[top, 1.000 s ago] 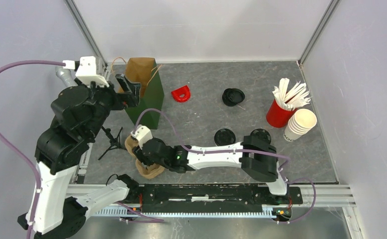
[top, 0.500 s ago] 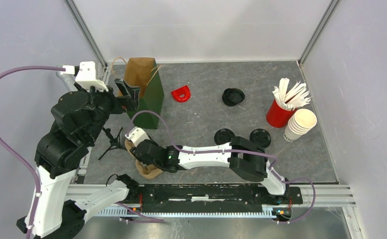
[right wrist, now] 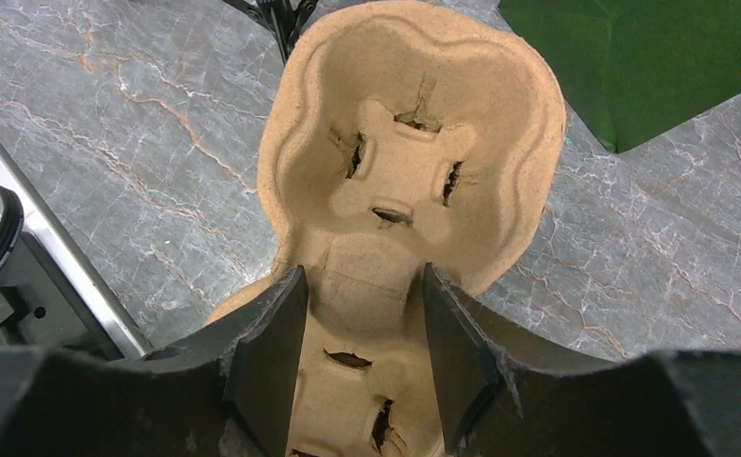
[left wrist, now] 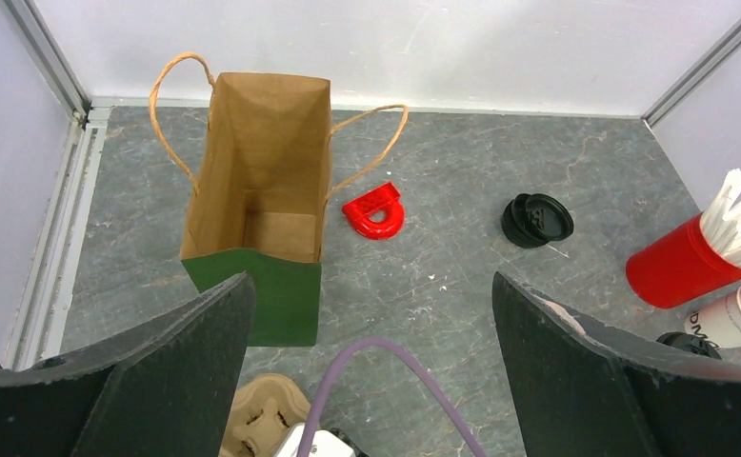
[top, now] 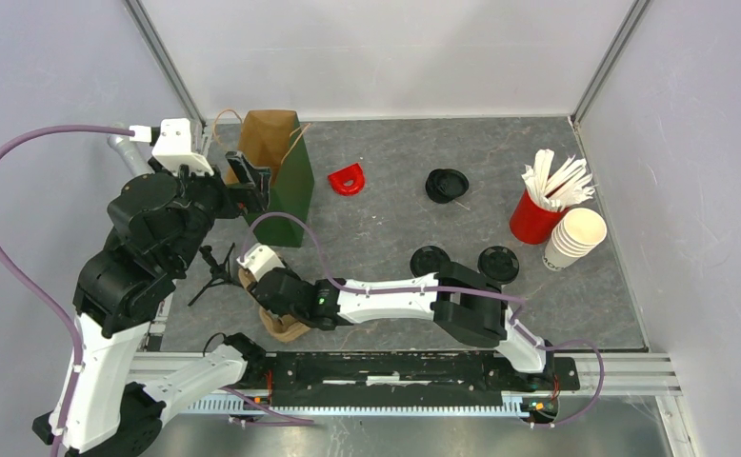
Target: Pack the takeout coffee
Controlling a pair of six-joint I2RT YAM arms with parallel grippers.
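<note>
Low along the near edge of the grey counter (top: 386,214), the right arm is stretching flat across to the left, with the right tool (right wrist: 364,278) pointing down at a brown pulp cup carrier (right wrist: 410,143) lying just in front of the green paper bag (left wrist: 252,297). Its fingers (right wrist: 271,362) are pinching the carrier's narrow middle from either side, standing about half closed.

The left arm is rearing up at the left side with its elbow folded. The left tool (left wrist: 371,286) is hanging above and beside the upright bag's open mouth, jaws spread wide.

The loose black lids are sitting well apart from both tools. One black lid (top: 447,185) is resting toward the far middle, while a second lid (top: 430,260) and a third lid (top: 498,264) are sitting side by side just beyond the right arm's elbow. They are lying loose on the counter, with no cups beneath them.

In the overhead view the right arm is covering most of the carrier and hiding its own fingers. The right wrist view is cutting off the carrier's near end. The left wrist view is cropping the red cup of white sticks (top: 535,221) and the stack of unlidded cream cups (top: 574,240) at its right edge. A small spindly black object (top: 214,271) left of the carrier is proving too small to identify.
</note>
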